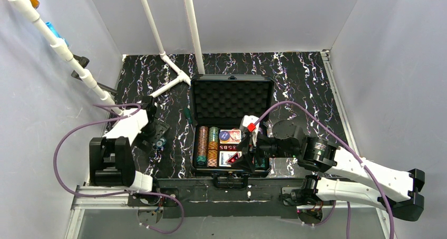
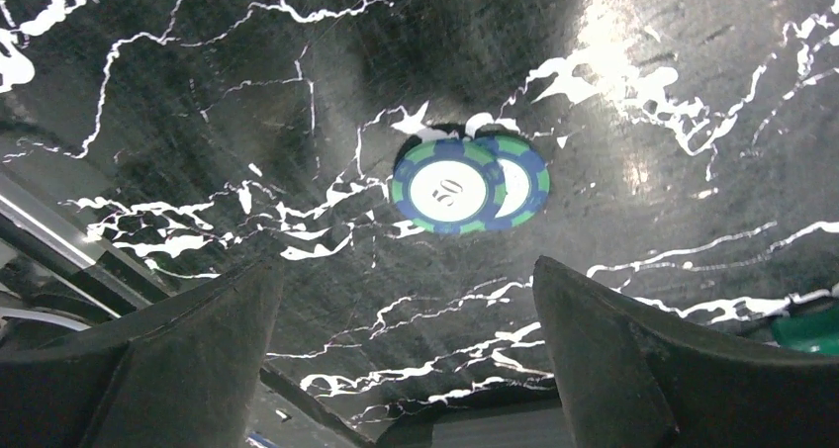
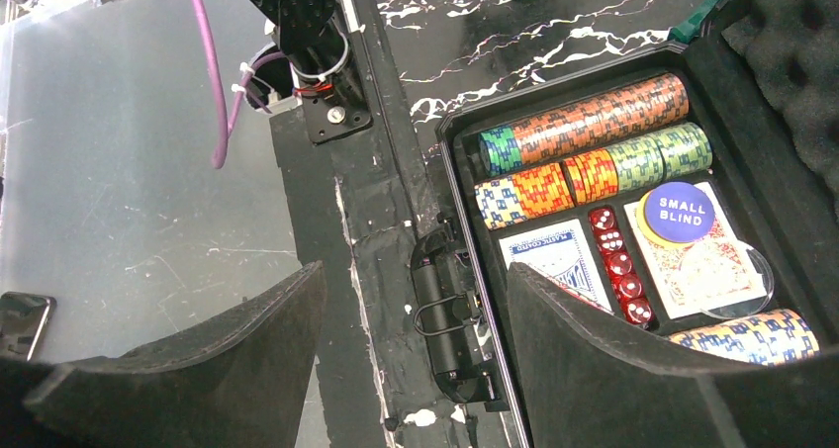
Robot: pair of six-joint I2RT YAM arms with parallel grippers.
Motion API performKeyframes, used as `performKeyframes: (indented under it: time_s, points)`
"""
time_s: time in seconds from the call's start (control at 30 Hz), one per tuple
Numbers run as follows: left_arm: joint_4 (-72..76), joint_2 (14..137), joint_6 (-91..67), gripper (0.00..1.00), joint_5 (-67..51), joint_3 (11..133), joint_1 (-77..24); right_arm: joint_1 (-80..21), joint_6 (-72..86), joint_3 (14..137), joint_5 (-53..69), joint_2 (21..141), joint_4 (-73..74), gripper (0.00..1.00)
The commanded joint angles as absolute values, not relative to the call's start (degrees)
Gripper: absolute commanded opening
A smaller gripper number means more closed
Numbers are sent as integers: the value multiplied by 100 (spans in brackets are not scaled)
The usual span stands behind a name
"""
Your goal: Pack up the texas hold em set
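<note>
Step in hand, by the look of it: picking the two loose chips (image 2: 465, 183) off the table (image 2: 198, 92) with the left claw (image 2: 406, 270). Spread fully wide, gripping nothing, hanging just short of the pair. Blue and green, lying flat, one half over the other, a 50 on the upper face, to the left of the open case (image 1: 193, 144).

Advance until the pair sits midway between the fingers, then drop to the table before closing. Little rim to pinch on flat chips, so come in low and level. Close slowly and expect some sliding on the glossy top. If the overlap does not square up, take the upper chip alone and return for the other.

Mind the green-handled tool (image 2: 811, 329), close outside the right-hand finger. Open table ahead of the chips and to their left, so approach from there if needed.

For the carry, lift over the case's left wall and aim for the chip rows (image 3: 594, 112) on that side. Packed tight already, so look for a gap at a row end. Avoid the card decks (image 3: 554, 255) and red dice (image 3: 618, 265) beyond. Keep below the raised foam lid (image 1: 232, 99) at the back. Steer clear of the right claw (image 3: 414, 270), parted and empty, poised over the case's front edge above the handle (image 3: 445, 310).
</note>
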State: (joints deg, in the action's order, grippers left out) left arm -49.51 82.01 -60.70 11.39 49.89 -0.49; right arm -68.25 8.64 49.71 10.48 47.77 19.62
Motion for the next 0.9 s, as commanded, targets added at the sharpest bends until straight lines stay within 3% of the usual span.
performKeyframes:
  time_s: [0.0, 0.23, 0.33, 0.53, 0.87]
  points:
    - [-4739, 8472, -6204, 95, 1348, 5170, -44, -6812, 830, 4922, 1057, 4787, 1764, 75]
    - [-4506, 8954, -6238, 93, 1369, 5193, -42, -6804, 826, 4912, 1045, 4785, 1763, 75]
    - [-4547, 9108, -6287, 88, 1450, 5272, -40, -6806, 829, 4904, 1050, 4790, 1753, 75]
    - [-4580, 9205, -6325, 65, 1544, 5357, -38, -6795, 828, 4912, 1032, 4779, 1765, 75]
    - [-4561, 8901, -6421, 48, 1669, 5141, -42, -6797, 820, 4930, 1036, 4778, 1769, 75]
